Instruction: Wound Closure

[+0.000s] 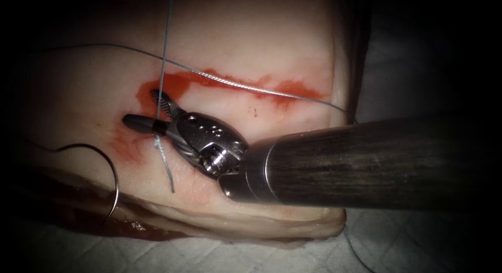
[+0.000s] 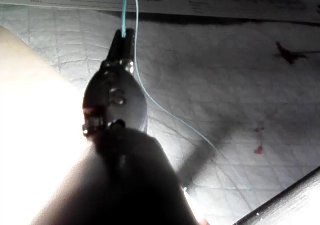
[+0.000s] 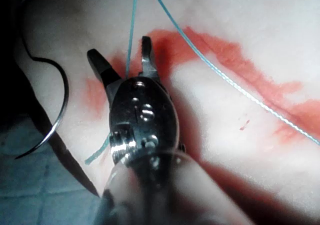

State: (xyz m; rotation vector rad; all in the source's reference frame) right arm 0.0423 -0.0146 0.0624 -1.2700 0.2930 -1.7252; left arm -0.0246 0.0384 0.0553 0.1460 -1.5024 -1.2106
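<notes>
On tissue [image 1: 251, 37], free needle [image 1: 107, 171]; tip prob. downward

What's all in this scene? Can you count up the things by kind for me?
Tools: 2, the right tool's hand open around the thread, the left tool's hand shut on thread.
Needles: 1, the needle lying free on the tissue, left of the cut.
Threads: 1.
Tissue pieces: 1.
Total: 5.
</notes>
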